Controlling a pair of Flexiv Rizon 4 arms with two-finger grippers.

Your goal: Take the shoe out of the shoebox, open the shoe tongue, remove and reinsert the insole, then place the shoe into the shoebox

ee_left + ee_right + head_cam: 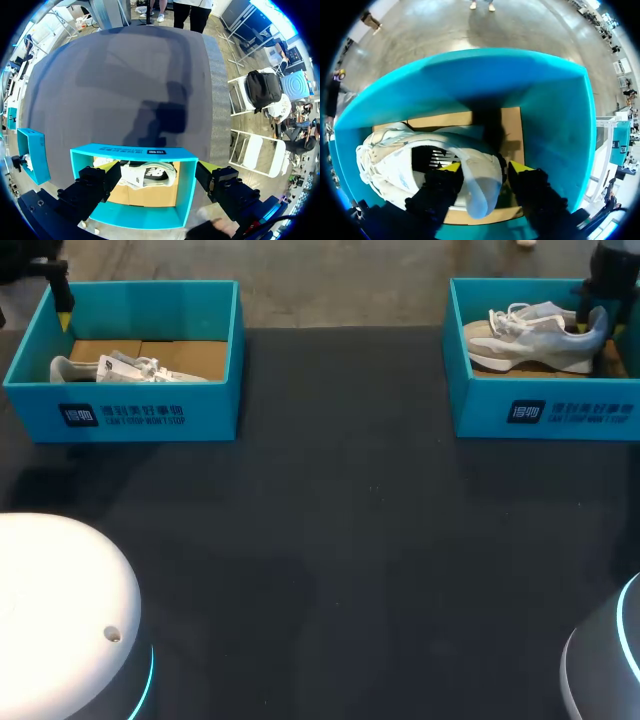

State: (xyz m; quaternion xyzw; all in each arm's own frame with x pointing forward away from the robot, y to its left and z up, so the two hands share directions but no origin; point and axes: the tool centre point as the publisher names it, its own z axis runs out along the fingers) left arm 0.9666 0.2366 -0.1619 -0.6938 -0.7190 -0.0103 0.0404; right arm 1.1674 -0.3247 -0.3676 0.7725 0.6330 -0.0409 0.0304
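Far right on the table [330, 540], the shoe [530, 335] stands in the right box [540, 410], toe left, heel right. The right gripper [485, 168] seems clamped across that heel, while the left gripper [157, 175] hangs, jaws apart, over the left box [130, 152].

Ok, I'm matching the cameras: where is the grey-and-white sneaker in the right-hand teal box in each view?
Head view: grey-and-white sneaker in the teal cardboard box at right.
Right wrist view: inside that box, heel by the right gripper.
Left wrist view: too small to tell.
Shared landmark: that box.
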